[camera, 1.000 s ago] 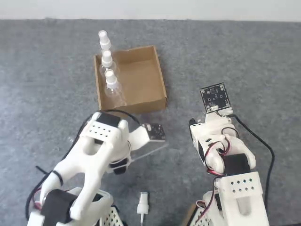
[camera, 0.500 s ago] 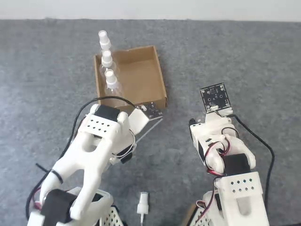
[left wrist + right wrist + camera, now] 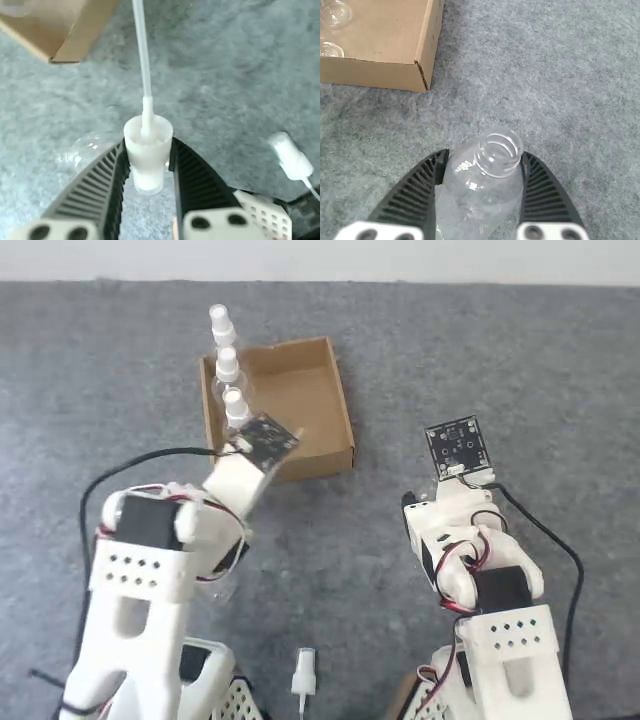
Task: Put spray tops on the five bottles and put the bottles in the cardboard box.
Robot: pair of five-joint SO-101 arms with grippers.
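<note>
Sideways, the left gripper (image 3: pixel 147 150) clenched the spray top (image 3: pixel 146 160), its dip tube (image 3: pixel 141 55) pointing past the cardboard box (image 3: pixel 375 75); toward the table's right edge, the right gripper (image 3: pixel 485 155) clamped the uncapped bottle (image 3: pixel 487 182).

**Grey table with a box, a spray top and a bottle on it**

The table (image 3: pixel 500 360) has a grey, felt-like cover over all of its surface. The cardboard box (image 3: pixel 310 462) stands on the far part, a little left of the middle, with its open side up. A loose spray top (image 3: pixel 304 673) lies on its side near the front edge, well apart from the box, its thin tube pointing toward that edge. A clear bottle (image 3: pixel 82 149) rests on the cover on the left side; if it is upright or lying, I cannot tell.
</note>
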